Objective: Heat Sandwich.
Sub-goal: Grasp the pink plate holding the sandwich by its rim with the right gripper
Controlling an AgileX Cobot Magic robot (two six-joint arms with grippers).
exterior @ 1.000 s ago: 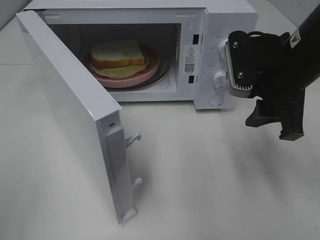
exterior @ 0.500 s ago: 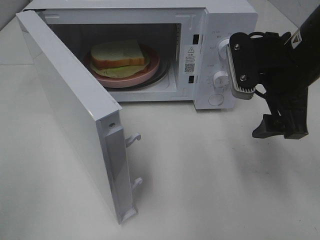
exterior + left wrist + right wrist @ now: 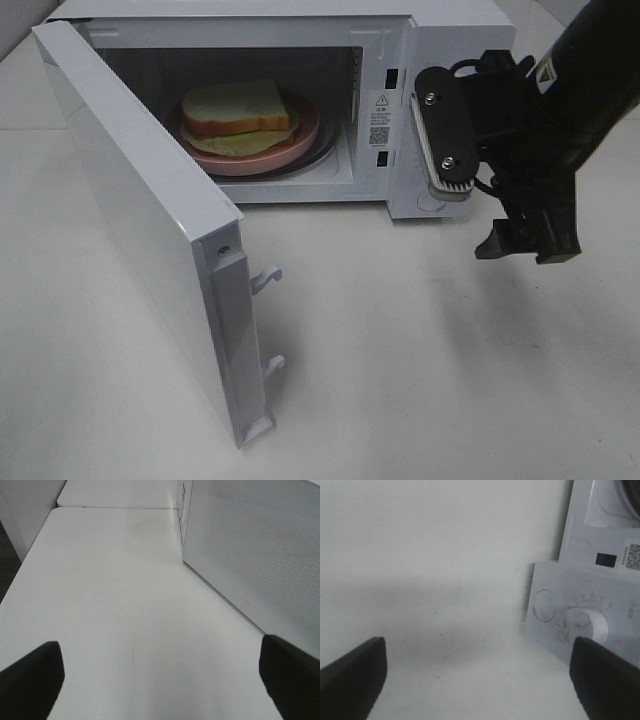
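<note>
The sandwich [image 3: 240,108] lies on a round pink plate [image 3: 300,142] inside the white microwave [image 3: 440,30]. The microwave's door [image 3: 140,220] stands swung open to the left. My right gripper [image 3: 490,187] is open and empty, hanging just in front of the control panel and hiding its knobs in the high view. In the right wrist view the open gripper [image 3: 480,680] faces the table beside a white knob [image 3: 587,625] and a round button [image 3: 544,605]. My left gripper [image 3: 160,680] is open and empty over the table, next to the door's outer face [image 3: 260,545]. It is out of the high view.
The open door juts toward the table's front, with two latch hooks [image 3: 266,279] on its free edge. Bare white table [image 3: 420,350] lies in front of the microwave. The table's left edge [image 3: 25,560] shows in the left wrist view.
My right gripper has moved left, close in front of the microwave's control panel, now covering the knobs. The sandwich, plate and door have not moved.
</note>
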